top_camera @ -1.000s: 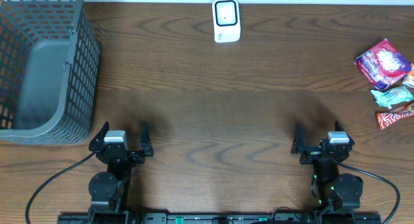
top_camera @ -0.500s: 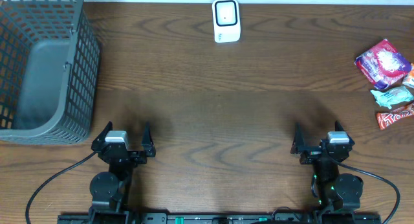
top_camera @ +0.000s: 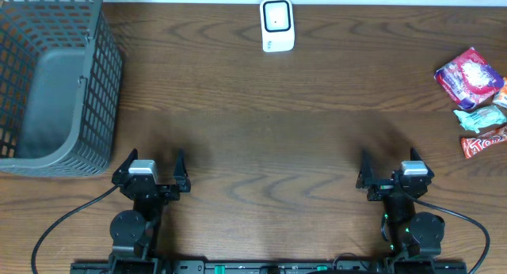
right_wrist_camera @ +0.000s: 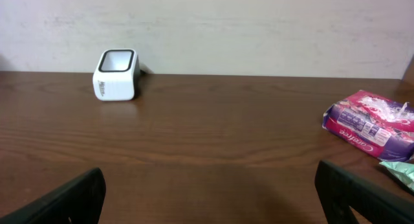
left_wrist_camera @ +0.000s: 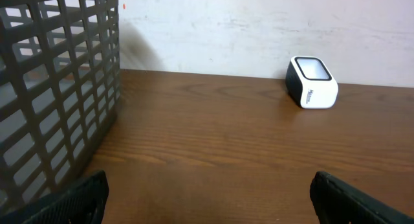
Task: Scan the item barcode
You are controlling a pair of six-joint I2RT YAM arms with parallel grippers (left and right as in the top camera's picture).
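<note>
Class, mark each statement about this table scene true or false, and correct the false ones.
1. The white scanner stands at the far edge of the table. True.
2. The grey basket sits on the robot's right. False: it sits on the left, at the far corner.
3. The right gripper is shut on the purple packet. False: it is open and holds nothing; the packet lies on the table, well apart from it.
4. The left gripper is open and holds nothing. True.
5. The red bar lies on the same side as the purple packet. True.
</note>
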